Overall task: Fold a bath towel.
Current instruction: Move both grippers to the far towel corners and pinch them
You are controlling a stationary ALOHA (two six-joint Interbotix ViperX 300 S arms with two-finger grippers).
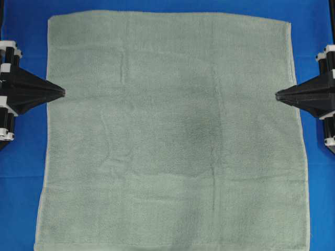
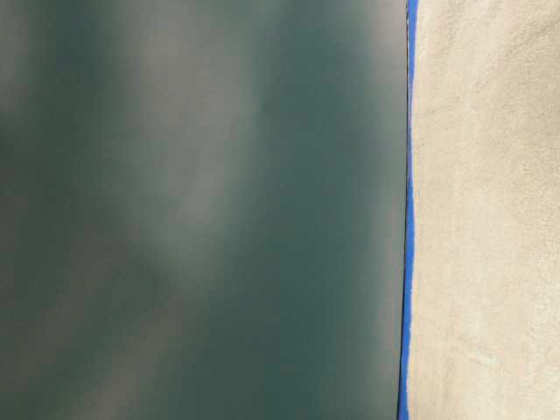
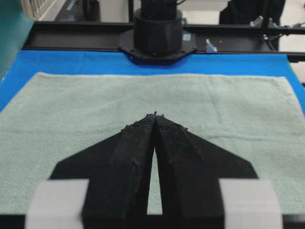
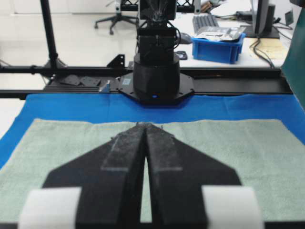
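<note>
Both grippers, left gripper (image 1: 62, 93) and right gripper (image 1: 278, 95), are closed on nothing at opposite side edges of the bath towel (image 1: 167, 136), which lies flat on the blue cloth (image 1: 26, 198). Corners probably suit grasping best; the near hem runs out of view.

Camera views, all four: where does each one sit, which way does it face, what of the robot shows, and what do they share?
Overhead: straight down on the flat towel and blue cloth; left gripper and right gripper at the sides.
Table-level: close, blurred; a blue strip, pale fuzzy surface; no robot.
Left wrist: along its shut fingers, across the towel toward the opposite arm's base.
Right wrist: the mirror view, with desks behind.
Shared: towel, blue cloth.
</note>
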